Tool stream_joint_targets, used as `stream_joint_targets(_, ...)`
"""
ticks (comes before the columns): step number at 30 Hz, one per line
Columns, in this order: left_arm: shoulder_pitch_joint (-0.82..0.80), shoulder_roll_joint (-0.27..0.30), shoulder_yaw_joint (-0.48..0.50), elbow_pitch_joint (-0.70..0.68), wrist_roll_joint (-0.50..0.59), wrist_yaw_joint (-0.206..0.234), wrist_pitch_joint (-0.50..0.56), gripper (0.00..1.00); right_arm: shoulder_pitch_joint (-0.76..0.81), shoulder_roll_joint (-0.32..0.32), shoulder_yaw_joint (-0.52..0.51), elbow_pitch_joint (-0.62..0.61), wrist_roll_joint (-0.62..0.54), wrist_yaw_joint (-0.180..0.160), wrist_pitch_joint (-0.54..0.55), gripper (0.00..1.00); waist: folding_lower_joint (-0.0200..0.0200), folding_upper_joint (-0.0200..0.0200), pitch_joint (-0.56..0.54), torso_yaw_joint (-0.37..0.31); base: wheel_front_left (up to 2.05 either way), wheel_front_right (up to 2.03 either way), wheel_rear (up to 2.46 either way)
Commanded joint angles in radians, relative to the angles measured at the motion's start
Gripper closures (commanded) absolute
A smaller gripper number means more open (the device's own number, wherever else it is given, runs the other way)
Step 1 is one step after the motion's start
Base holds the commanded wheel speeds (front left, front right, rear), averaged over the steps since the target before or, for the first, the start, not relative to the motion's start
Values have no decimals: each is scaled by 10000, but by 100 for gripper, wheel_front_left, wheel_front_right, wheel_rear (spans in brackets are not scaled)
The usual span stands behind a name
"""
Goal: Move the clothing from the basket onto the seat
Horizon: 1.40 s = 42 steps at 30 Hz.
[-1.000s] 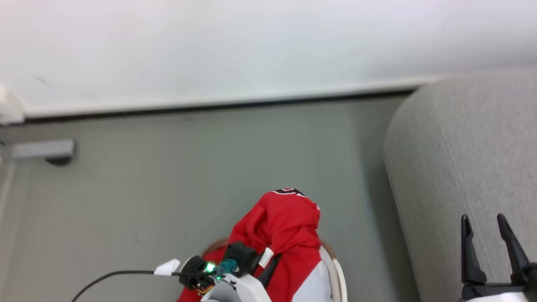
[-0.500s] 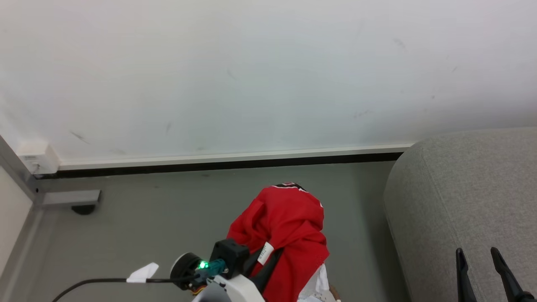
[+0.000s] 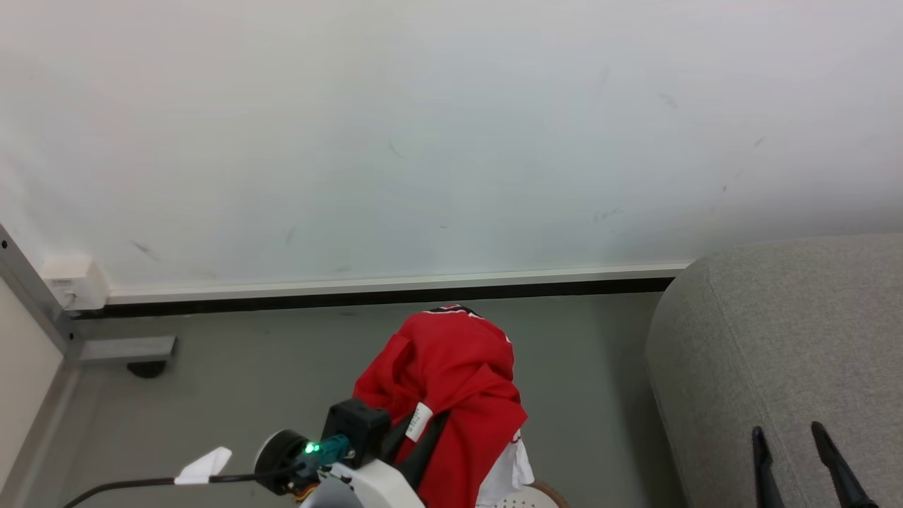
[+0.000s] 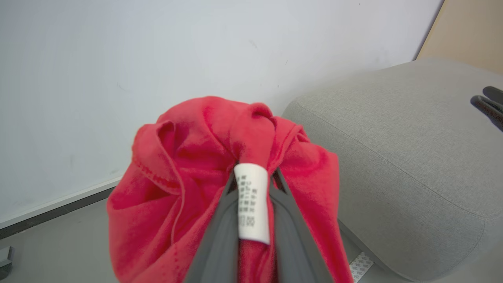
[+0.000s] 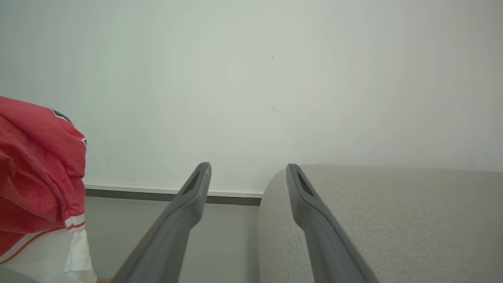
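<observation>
Left pincer [image 4: 253, 177] is clamping the clothing [image 4: 188, 184] by its label [image 4: 252, 204]; since a second ago we are logging it lifting clear of the basket [image 3: 525, 501], so carrying to the seat [image 3: 790, 339] is remaining. Right pincer [image 5: 248, 169] is moving open, empty.

A white wall [image 3: 423, 127], lightly scuffed with faint grey marks, runs across the back under soft, even light. Along its base lies a white skirting board [image 3: 395, 281] with a dark strip beneath it, meeting a smooth grey floor [image 3: 247, 402]. At the far left a grey metal post [image 3: 32, 286] slants down to a flat grey foot [image 3: 127, 349], beside a beige panel [image 3: 21, 395]. On the right stands the light grey fabric seat [image 3: 790, 339] with rounded edges.
</observation>
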Motion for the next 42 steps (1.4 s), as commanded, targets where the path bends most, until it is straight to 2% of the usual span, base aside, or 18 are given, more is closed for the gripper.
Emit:
stream_joint_targets(1, 79, 85, 53, -101, -65, 47, 21, 100, 107, -19, 164, -119, -256, -21, -27, 0, 2, -1, -7, 8, 0, 0, 0)
stream_joint_targets(4, 62, 94, 35, -238, -74, 83, 102, 100, 36, -53, 767, -295, -729, -23, -27, 0, 2, -1, -12, 20, 0, 0, 0)
stream_joint_targets(8, -94, 95, -52, -461, -61, 26, 233, 100, -292, -687, 2022, -245, -980, -23, -27, 0, 2, -1, 11, 62, 0, 0, 0)
stream_joint_targets(13, -222, 83, -208, -748, -109, -72, 445, 100, -1038, -1694, 3831, 385, -663, -23, -27, 0, 2, -1, -26, 142, 0, 0, 0)
stream_joint_targets(18, -308, 48, -334, -1059, -244, -171, 676, 100, -2148, -2163, 5423, 1271, -319, -23, -26, 0, 2, -1, -70, 225, 0, 0, 0)
stream_joint_targets(22, -341, 50, -445, -1247, -340, -273, 855, 100, -3165, -2117, 6575, 2166, -58, -23, -27, 0, 2, -1, -82, 261, 0, 0, 0)
stream_joint_targets(29, -335, -37, -670, -1465, -631, -453, 1117, 100, -4596, -1624, 7883, 3361, 148, -23, -27, 0, 2, -1, -49, 368, 0, 0, 0)
stream_joint_targets(35, -389, -112, -779, -1481, -758, -554, 1253, 100, -5270, -1127, 8318, 4116, 329, -23, -26, 0, 2, -1, -11, 495, 0, 0, 0)
stream_joint_targets(36, -399, -119, -793, -1463, -781, -564, 1252, 100, -5284, -1032, 8358, 4208, 453, -23, -27, 54, 2, -1, -15, 539, 0, 0, 0)
stream_joint_targets(37, -403, -119, -792, -1429, -795, -554, 1262, 100, -5284, -970, 8393, 4277, 579, -23, -26, 100, 2, -1, -22, 579, 0, 0, 0)
stream_joint_targets(42, -374, -68, -766, -1272, -830, -488, 1227, 100, -5075, -859, 8157, 4225, 1043, -23, -27, 100, 2, -1, -56, 680, 0, 0, 0)
